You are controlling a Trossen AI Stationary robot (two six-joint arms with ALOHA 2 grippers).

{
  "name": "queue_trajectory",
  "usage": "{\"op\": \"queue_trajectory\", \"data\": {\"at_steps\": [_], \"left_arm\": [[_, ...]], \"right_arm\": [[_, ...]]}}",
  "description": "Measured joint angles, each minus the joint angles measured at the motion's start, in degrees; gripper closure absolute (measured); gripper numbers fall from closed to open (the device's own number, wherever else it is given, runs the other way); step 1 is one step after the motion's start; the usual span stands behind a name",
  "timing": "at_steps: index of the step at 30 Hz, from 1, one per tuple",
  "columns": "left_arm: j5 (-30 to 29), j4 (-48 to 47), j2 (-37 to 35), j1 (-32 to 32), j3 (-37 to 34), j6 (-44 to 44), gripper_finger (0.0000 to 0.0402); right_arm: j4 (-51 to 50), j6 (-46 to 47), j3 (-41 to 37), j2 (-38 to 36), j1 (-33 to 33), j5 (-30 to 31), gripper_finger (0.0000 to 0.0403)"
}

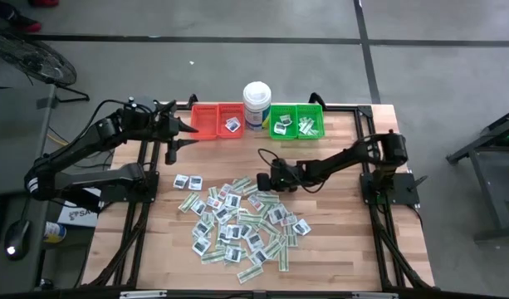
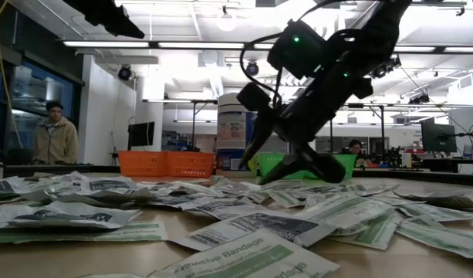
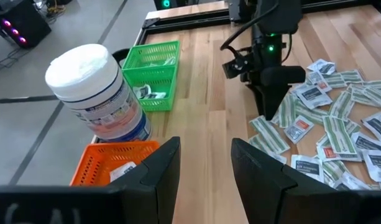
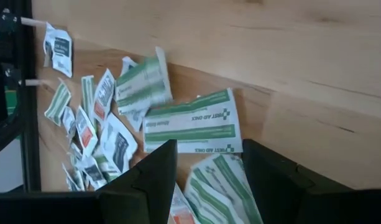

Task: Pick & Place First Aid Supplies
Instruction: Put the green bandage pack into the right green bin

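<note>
The first aid supplies lie as a loose pile of small flat packets (image 1: 237, 223) on the wooden table, some square and white, others green-and-white strips. My right gripper (image 1: 261, 181) is open and low at the pile's far edge. In the right wrist view one strip packet (image 4: 191, 122) lies just beyond its fingertips, and another (image 4: 220, 182) shows between the fingers. My left gripper (image 3: 206, 165) is open and holds nothing. It hangs raised by the red bin (image 1: 218, 121). My right gripper (image 4: 209, 169) slants down from the table's right side over the strip packets at the pile's far edge. Whether its fingertips touch a packet or the table I cannot tell.
At the far edge stand the red bin holding one white packet (image 1: 232, 124), a tall white tub (image 1: 256, 104) and a green bin (image 1: 297, 121) with a few packets. Bare wood lies between the bins and the pile. A person (image 2: 55, 135) stands in the room beyond.
</note>
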Motion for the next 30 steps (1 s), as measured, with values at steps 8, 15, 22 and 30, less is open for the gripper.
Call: {"op": "queue_trajectory", "data": {"at_steps": [8, 15, 22, 30], "left_arm": [[0.1, -0.4, 0.0, 0.0, 0.0, -0.2, 0.0261], [0.2, -0.4, 0.0, 0.0, 0.0, -0.2, 0.0261], [0.1, -0.4, 0.0, 0.0, 0.0, -0.2, 0.0261], [0.2, -0.4, 0.0, 0.0, 0.0, -0.2, 0.0261]], "right_arm": [[-0.2, -0.3, 1.0, 1.8, -0.8, 0.0, 0.0254], [-1.0, -3.2, 0.9, 2.0, -2.2, -1.8, 0.034], [-1.2, -4.9, 0.9, 2.1, -2.7, -2.5, 0.0399], [-2.0, -7.9, 0.6, -0.4, -2.7, -0.1, 0.0402]]}}
